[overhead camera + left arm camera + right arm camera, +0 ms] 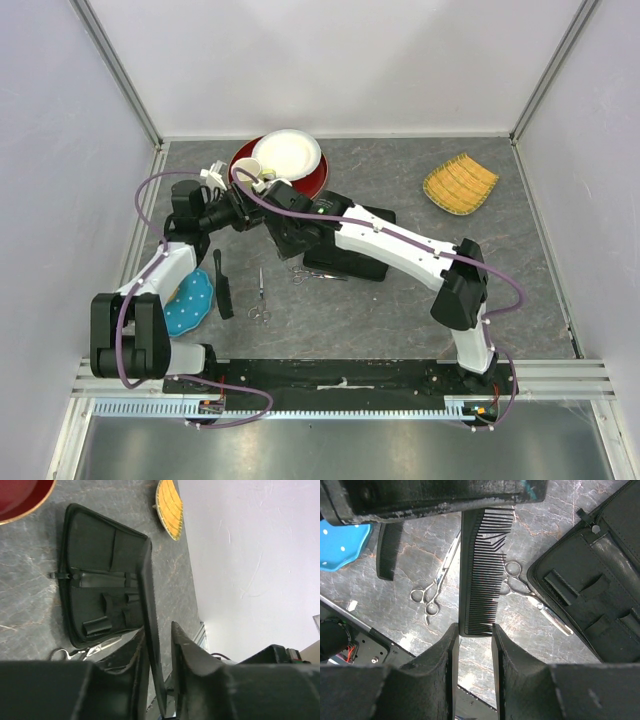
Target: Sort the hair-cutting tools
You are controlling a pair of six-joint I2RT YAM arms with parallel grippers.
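Right half: bare table (530, 300) from the right arm (400, 245) to the wall; only a woven tray (460, 185) in the back corner.
Centre: open case (362, 268) lies under the right arm, with toothed scissors (527, 591) just beside its edge.
Left-centre: plain scissors (440, 576) and lying comb (222, 285) side by side, with narrow gaps between.
Left edge: blue plate (190, 300) just beside that comb, partly under the left arm (170, 265).
Back: red bowl (318, 175) holding a white plate (287, 155), close behind the wrists.
Overhead: both arms meet above left-centre, with the raised comb (480, 580) between them, barring descent there.
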